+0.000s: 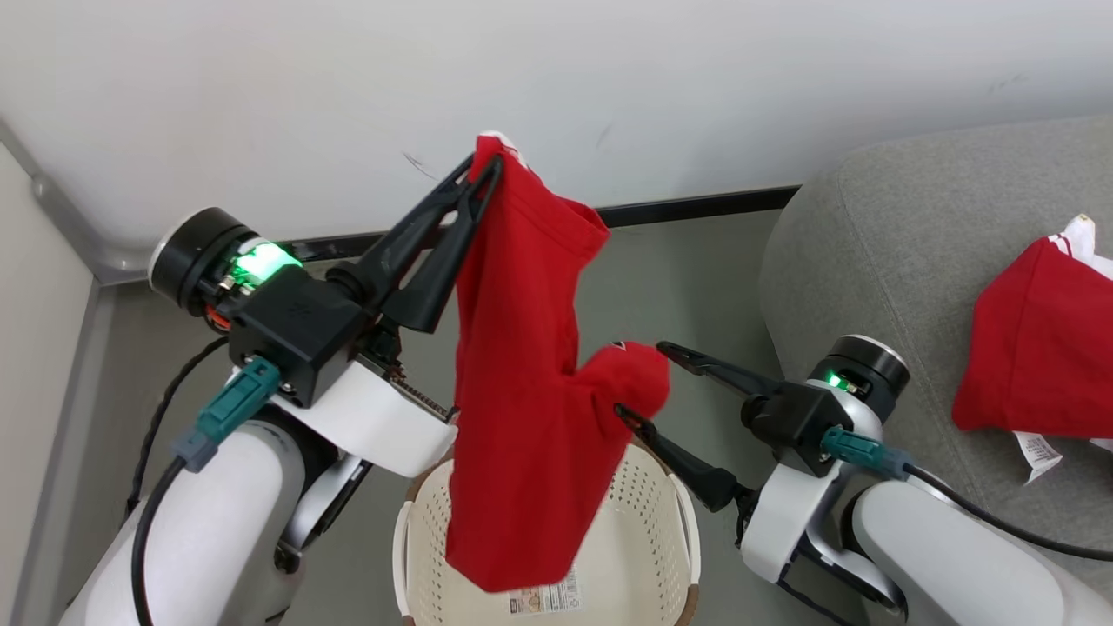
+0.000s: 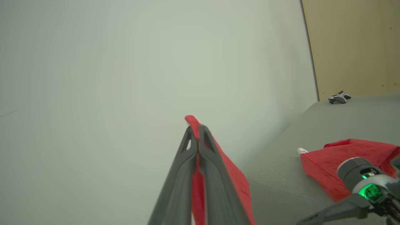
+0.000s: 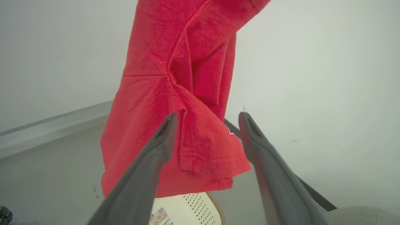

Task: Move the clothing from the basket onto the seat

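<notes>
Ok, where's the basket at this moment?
In the head view the basket sits on the floor at bottom centre, under the red garment hanging from the left claw, left of the sofa.

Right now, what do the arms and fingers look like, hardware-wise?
Left gripper and right gripper match: two long, tapered dark fingers with slotted cut-outs on a black wrist block. Behind it, a black cylinder with a silver rim and green light. Glossy white forearms; teal connectors feed black cables.

Basket (image 1: pixel 650 513) interior mostly behind red garment (image 1: pixel 522 391)
</notes>
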Robot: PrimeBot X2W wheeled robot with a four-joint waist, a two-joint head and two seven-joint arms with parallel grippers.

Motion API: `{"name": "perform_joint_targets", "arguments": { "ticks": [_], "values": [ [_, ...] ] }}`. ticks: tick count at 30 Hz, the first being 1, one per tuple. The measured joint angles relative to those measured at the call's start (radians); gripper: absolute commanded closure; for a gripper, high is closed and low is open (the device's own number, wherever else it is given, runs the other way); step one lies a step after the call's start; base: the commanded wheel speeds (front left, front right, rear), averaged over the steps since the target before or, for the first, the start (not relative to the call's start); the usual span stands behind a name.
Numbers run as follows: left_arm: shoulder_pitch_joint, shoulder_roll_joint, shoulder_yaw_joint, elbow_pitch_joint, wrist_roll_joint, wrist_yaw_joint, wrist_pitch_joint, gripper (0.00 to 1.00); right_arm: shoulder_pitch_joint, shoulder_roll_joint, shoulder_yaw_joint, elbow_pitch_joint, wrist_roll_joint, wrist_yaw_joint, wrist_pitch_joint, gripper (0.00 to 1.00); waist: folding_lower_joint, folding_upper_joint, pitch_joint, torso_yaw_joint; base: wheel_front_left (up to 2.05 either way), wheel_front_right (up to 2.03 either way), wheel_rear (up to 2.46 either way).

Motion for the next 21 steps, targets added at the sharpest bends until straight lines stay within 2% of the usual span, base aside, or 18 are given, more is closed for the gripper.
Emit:
{"name": "perform_joint_targets", "arguments": {
  "ticks": [21],
  "values": [
    [0.000,-0.032,-0.072,-0.031,-0.017,-0.035,0.053,1.00,-0.095,-0.030,0.244,-0.002,0.186,0.000,0.066,0.00,0.0000,0.0000,-0.066,0.037,0.00,0.00,0.00]
  ]
}}
